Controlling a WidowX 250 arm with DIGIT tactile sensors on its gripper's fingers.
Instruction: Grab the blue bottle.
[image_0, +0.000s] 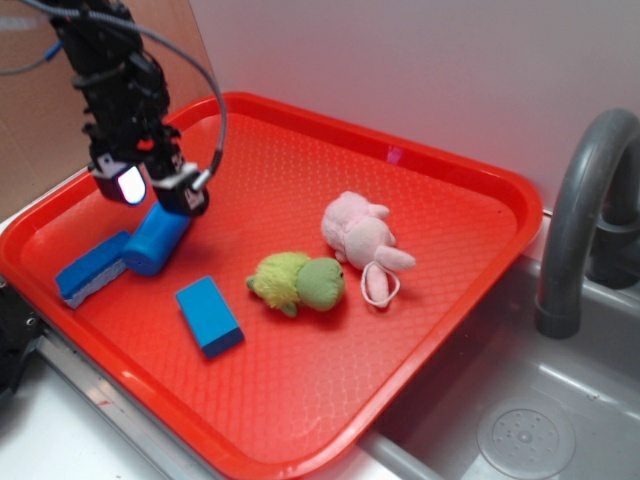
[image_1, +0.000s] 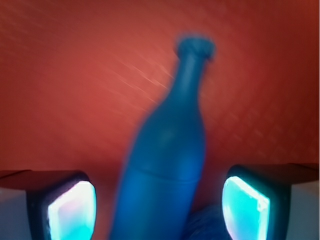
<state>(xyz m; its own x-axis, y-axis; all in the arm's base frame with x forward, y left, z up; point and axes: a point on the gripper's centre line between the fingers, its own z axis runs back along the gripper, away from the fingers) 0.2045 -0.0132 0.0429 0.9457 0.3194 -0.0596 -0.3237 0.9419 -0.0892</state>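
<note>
Fingers first: two black pads with glowing pale faces, one (image_1: 72, 210) low on the left of the wrist view and its twin on the right, stood spread wide with clear red showing between each pad and the bottle. So the gripper (image_0: 152, 186) was released, holding nothing, straddling the blue bottle (image_1: 167, 160) without touching it.

And there was the prize! The blue bottle lay on its side near the tray's left end, its body running up the wrist view to a thin neck and flared cap, slightly skewed between the pads. From the exterior view only its rounded base end poked out beneath the gripper, right beside the blue sponge bar (image_0: 92, 268).

My call on the step: this was the final lowering before the squeeze. Done well, it meant dropping until the pads flanked the fat part of the body, not the neck, then closing squarely. That smooth, hard-looking plastic cylinder could roll or squirt out if pinched off-centre.

Outward from there: the sponge bar showed a blue top over a white underside, soft-looking. A flat blue block (image_0: 210, 316) sat apart, crisp-edged. Further right lay a fuzzy green plush (image_0: 297, 282) and a pink plush (image_0: 362, 240), all on the pebble-textured red tray (image_0: 420, 400). A grey faucet (image_0: 580, 210) curved over the sink beyond.
</note>
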